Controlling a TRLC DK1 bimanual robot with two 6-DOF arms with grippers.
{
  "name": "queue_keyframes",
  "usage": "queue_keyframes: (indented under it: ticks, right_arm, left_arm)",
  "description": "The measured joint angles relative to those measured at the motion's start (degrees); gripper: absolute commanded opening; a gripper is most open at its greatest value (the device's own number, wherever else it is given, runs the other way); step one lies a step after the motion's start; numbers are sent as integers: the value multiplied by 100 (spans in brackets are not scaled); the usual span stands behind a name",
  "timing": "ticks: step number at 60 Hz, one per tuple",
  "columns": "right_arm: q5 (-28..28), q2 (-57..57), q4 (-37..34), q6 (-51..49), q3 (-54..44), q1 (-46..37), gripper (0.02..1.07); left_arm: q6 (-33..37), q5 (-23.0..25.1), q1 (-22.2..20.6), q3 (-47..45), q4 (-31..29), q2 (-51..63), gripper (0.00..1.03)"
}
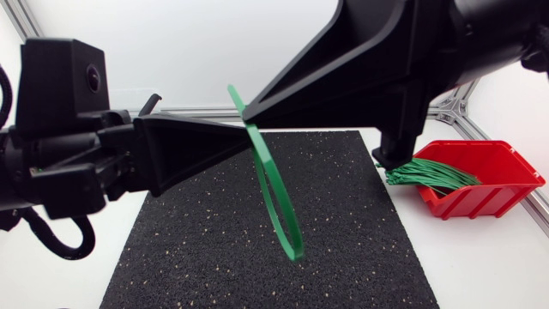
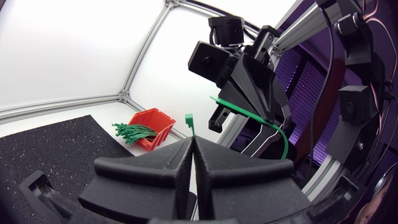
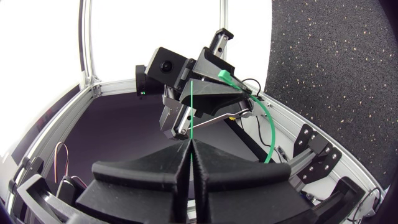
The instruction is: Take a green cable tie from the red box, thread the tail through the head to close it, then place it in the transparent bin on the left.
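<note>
Left gripper (image 1: 243,142) and right gripper (image 1: 249,110) clamp looped green plastic cable tie (image 1: 276,187) above black speckled mat (image 1: 343,249); red plastic box (image 1: 506,172) just off mat's right edge.

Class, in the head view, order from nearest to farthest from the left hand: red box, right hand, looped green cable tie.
1. Looped green cable tie: gripped in the left hand.
2. Right hand: close beside it, on the same tie.
3. Red box: far off at the table's right.

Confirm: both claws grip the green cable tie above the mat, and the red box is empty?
Not empty: the head view shows green ties in the red box. The left claw and right claw do grip the cable tie above the mat.
</note>
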Motion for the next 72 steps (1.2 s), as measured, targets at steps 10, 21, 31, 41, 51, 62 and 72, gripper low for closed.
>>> queue_keyframes:
  ticks: [10, 21, 31, 41, 51, 62, 72]
  right_arm:
    - [46, 240, -286, 0, 190, -59, 8]
    - [83, 343, -461, 2, 214, -264, 8]
    - [87, 376, -605, 2, 212, -466, 8]
    - [87, 437, -710, 20, 179, -518, 8]
    - [87, 437, -730, 20, 177, -492, 8]
    - [87, 437, -732, 20, 96, -452, 8]
    - [87, 455, -732, 22, 15, -452, 8]
  left_arm:
    - [61, -184, 13, -208, 46, 26, 4]
    - [105, -310, 74, -264, 162, 28, 4]
    - [190, -417, 74, -345, 240, 61, 4]
    - [192, -483, 72, -376, 249, 109, 4]
    - [195, -531, 72, -376, 332, 175, 4]
    - [195, -588, 74, -376, 396, 201, 4]
    - [214, -671, 72, -376, 494, 240, 4]
